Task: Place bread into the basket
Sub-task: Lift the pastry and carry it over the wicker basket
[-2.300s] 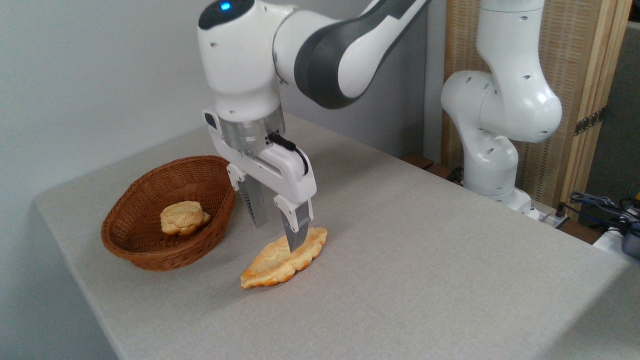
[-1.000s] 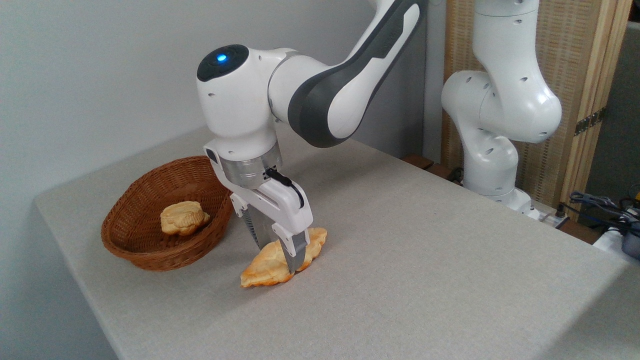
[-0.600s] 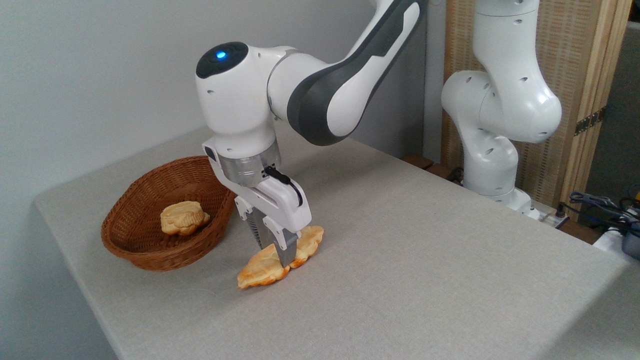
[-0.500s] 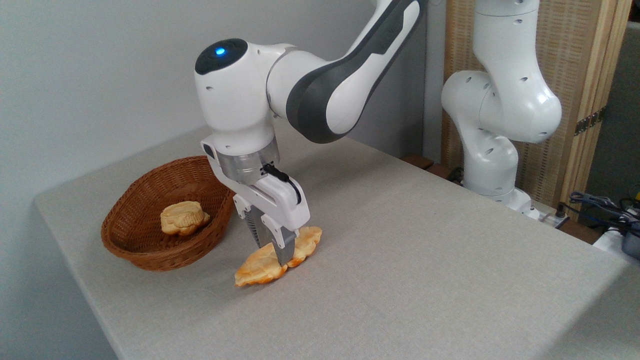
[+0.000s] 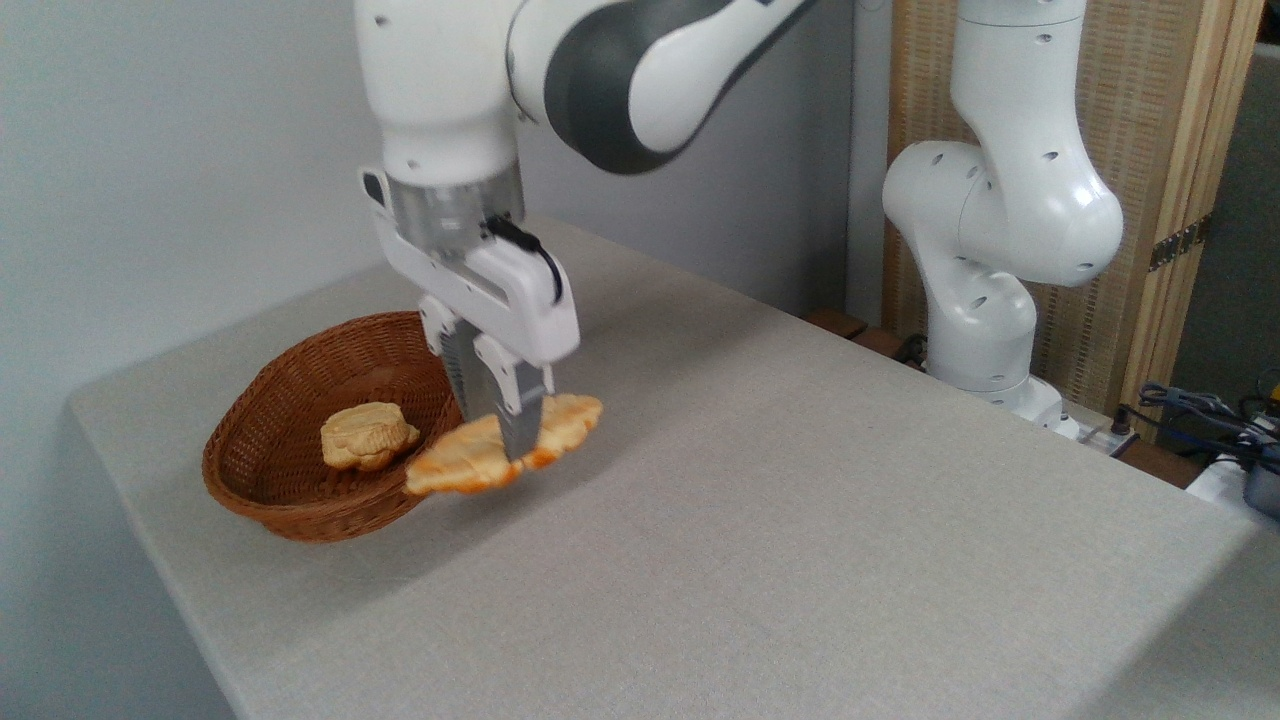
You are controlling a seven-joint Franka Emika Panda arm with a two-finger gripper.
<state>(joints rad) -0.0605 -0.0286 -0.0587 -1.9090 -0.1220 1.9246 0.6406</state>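
Note:
The bread (image 5: 470, 462), a long golden-orange pastry with wavy edges, hangs in the air above the table, tilted down to the left. My gripper (image 5: 512, 445) is shut on its middle, fingers pointing down. The left tip of the bread overlaps the right rim of the brown wicker basket (image 5: 290, 425) in the picture. The basket stands at the table's left end. A smaller pale bun (image 5: 366, 435) lies inside it.
The grey cloth-covered table (image 5: 800, 520) stretches to the right and front. The arm's white base (image 5: 985, 250) stands at the back right, before a wooden screen. Cables lie at the far right edge. A plain wall is behind the basket.
My gripper closed on the bread while it lay on the table, then lifted it and carried it up and left toward the basket. The basket and bun have not moved.

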